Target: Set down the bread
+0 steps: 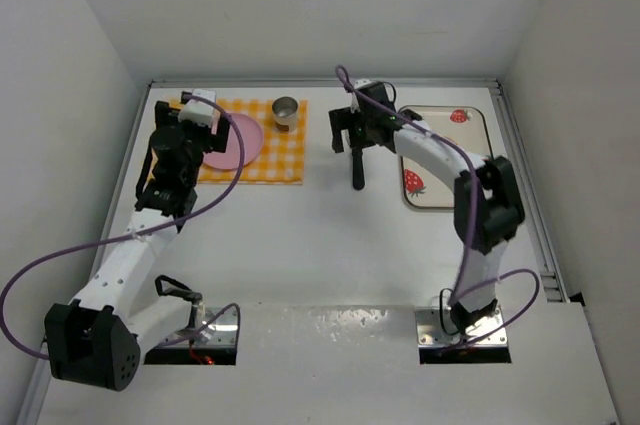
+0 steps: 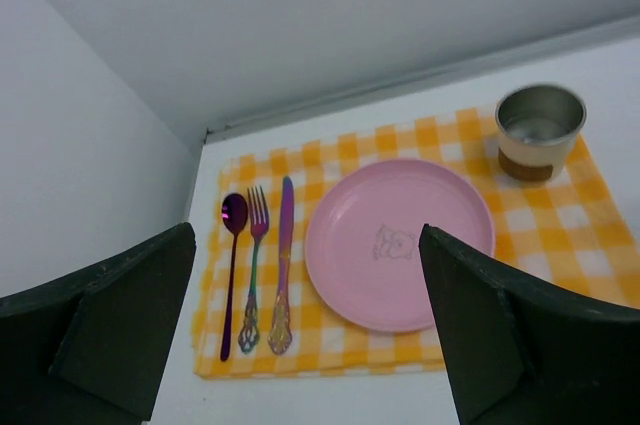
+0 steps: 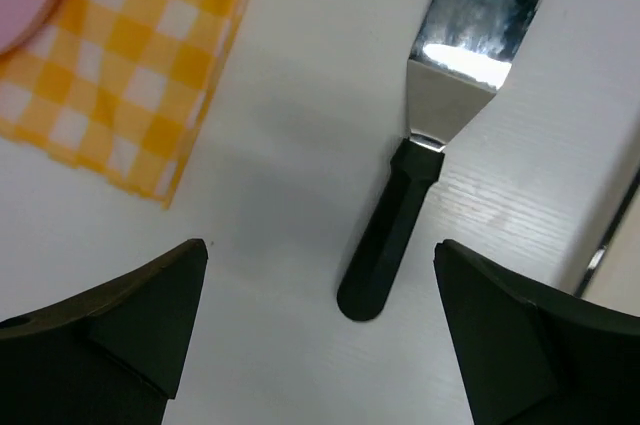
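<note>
We read no writing or brand anywhere, and we cannot tell where the bread is in any view.

We count one pink plate (image 2: 440, 195) with a faint drawing at its centre, one steel cup (image 2: 540, 130), one spoon (image 2: 234, 215), one fork (image 2: 256, 245) and one knife (image 2: 284, 245), all on one orange checked cloth (image 2: 560, 235). One tray (image 1: 470, 140) bears two strawberry prints (image 1: 459, 116). The left gripper (image 2: 305, 235) is spread wide, holding nothing. The right gripper (image 3: 320, 245) is released above one spatula (image 3: 415, 175).
</note>
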Available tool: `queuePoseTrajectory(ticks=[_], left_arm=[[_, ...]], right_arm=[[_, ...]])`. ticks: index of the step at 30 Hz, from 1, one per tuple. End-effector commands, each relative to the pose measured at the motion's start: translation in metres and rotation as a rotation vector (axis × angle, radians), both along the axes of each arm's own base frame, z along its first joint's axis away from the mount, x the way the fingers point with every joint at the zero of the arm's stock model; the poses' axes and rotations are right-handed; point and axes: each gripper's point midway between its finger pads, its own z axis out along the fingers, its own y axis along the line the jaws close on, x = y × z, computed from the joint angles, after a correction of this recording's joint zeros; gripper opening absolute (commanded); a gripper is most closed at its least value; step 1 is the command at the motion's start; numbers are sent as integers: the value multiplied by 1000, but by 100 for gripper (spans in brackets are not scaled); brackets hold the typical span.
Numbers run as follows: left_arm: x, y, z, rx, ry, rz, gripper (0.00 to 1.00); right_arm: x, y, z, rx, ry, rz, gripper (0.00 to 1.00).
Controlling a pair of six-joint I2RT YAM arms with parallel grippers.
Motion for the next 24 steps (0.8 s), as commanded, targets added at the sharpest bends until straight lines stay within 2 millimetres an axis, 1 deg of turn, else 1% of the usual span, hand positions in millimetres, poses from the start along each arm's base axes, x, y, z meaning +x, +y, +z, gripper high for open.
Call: queuePoseTrajectory(ticks=[1, 2, 3, 4, 5, 6, 8, 9, 10, 11, 13, 14, 15, 16, 17, 18, 19, 20, 21, 22, 24], left_arm=[[-14, -1, -47, 48, 165, 32, 100], [-17, -6, -57, 39, 193, 15, 100], [-23, -5, -70, 29, 228, 17, 100], [-25, -9, -77, 15, 247, 9, 100], [-26, -11, -74, -27, 234, 14, 100], [-29, -11, -84, -34, 259, 16, 100], [-29, -14, -92, -59, 278, 11, 100], [-28, -14, -95, -57, 287, 11, 100], [-27, -17, -91, -74, 279, 1, 100], [-26, -20, -99, -73, 304, -17, 100], [-24, -24, -98, -76, 306, -37, 100], [-24, -26, -98, -78, 307, -48, 100], [-23, -26, -101, -76, 316, -47, 100], [-22, -27, -97, -78, 307, -48, 100], [-22, -26, -97, -67, 308, -50, 100], [-21, -26, -100, -65, 318, -49, 100], [-22, -26, -102, -64, 327, -48, 100], [-21, -27, -97, -66, 317, -49, 100], [-21, -27, -97, -66, 317, -49, 100], [-20, -26, -100, -55, 326, -50, 100], [-20, -26, -100, -55, 326, -50, 100]], right_arm=[[9, -4, -47, 45, 221, -149, 92], [9, -5, -52, 28, 239, -165, 87], [10, -11, -65, -15, 259, -186, 85], [12, -12, -69, -58, 247, -187, 84], [12, -13, -73, -75, 244, -187, 84], [15, -14, -76, -102, 223, -195, 84], [18, -18, -85, -146, 199, -196, 84], [19, -21, -88, -155, 197, -218, 82], [20, -23, -95, -159, 206, -225, 82], [21, -26, -101, -164, 217, -233, 78], [21, -32, -112, -177, 236, -270, 74], [22, -38, -118, -181, 247, -290, 71], [22, -38, -120, -180, 249, -291, 70], [23, -41, -129, -187, 261, -297, 70], [23, -40, -132, -192, 264, -291, 68], [24, -42, -132, -200, 263, -297, 68], [24, -43, -141, -210, 277, -300, 68], [27, -40, -139, -201, 276, -297, 66], [24, -40, -140, -205, 291, -298, 65], [31, -38, -142, -193, 280, -302, 64], [37, -36, -137, -186, 275, -306, 62]])
